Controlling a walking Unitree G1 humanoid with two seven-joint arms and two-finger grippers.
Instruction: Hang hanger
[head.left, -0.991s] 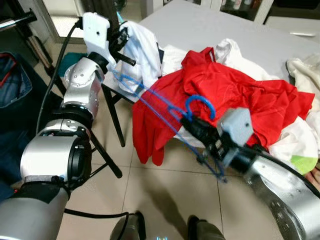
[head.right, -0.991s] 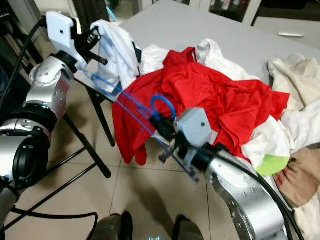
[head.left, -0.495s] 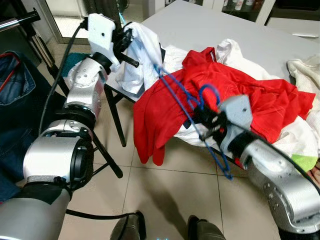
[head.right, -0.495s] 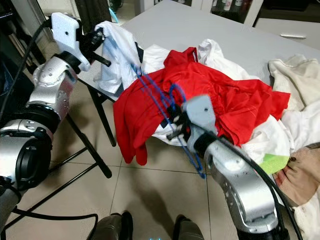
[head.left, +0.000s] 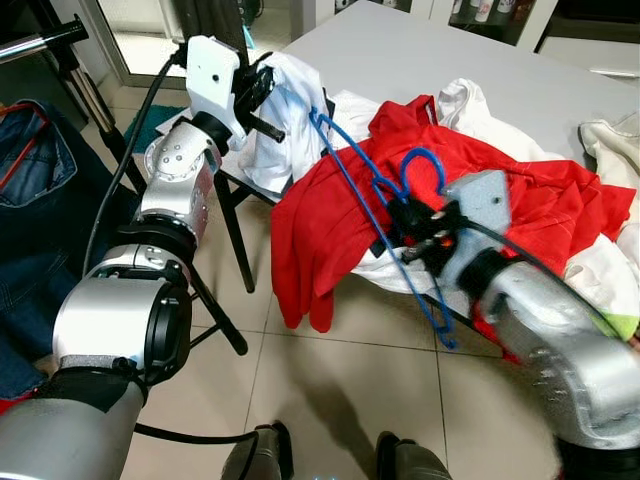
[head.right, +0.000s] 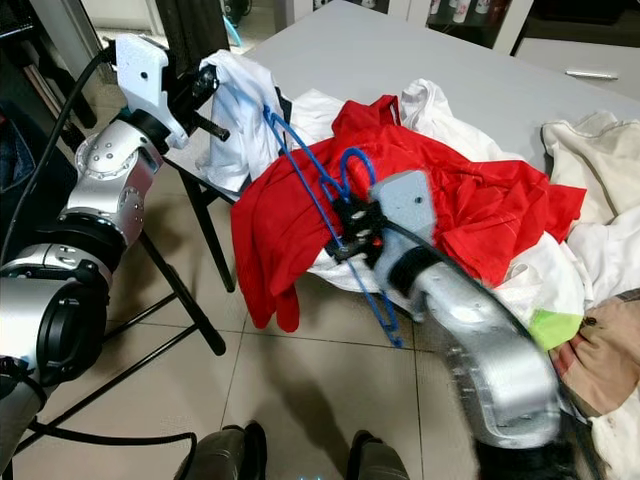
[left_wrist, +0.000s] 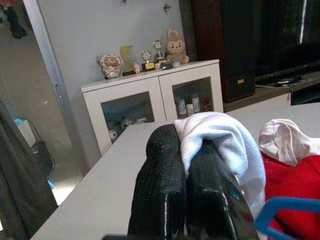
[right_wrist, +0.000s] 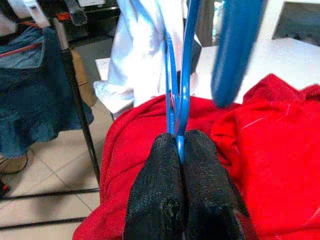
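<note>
We see the right gripper (head.left: 408, 218) clamped on a blue hanger (head.left: 352, 180), fingers (right_wrist: 165, 200) pressed together on the wire just below the hook (head.left: 421, 168). Hanger sits tilted over the red shirt (head.left: 330, 220), one end up near the white shirt (head.left: 290, 110), the other end pointing down past the table edge toward the floor (head.left: 330, 390). Hook curls up just beside the right wrist housing.

Left gripper (head.left: 262, 88) is raised at the table corner, fingers (left_wrist: 165, 185) closed tight on the white shirt, a fold of it (left_wrist: 220, 145) bunched over the fingertips. The white shirt hangs down from that grip, next to the hanger's upper end; we cannot tell if the hanger end is inside the cloth or only beside it.

The red shirt is draped over the edge of the grey table (head.left: 420, 50), a sleeve dangling toward the tile. More pale clothes (head.right: 590, 200) heaped on the table to the right, some with a green patch (head.right: 553, 325). Black stand legs (head.left: 225, 250) below the left arm. Denim cloth (head.left: 35, 170) at far left. Robot's feet (head.left: 330, 460) at the lower edge. In the left wrist view a white cabinet (left_wrist: 155, 105) with figurines on top stands behind the table.
</note>
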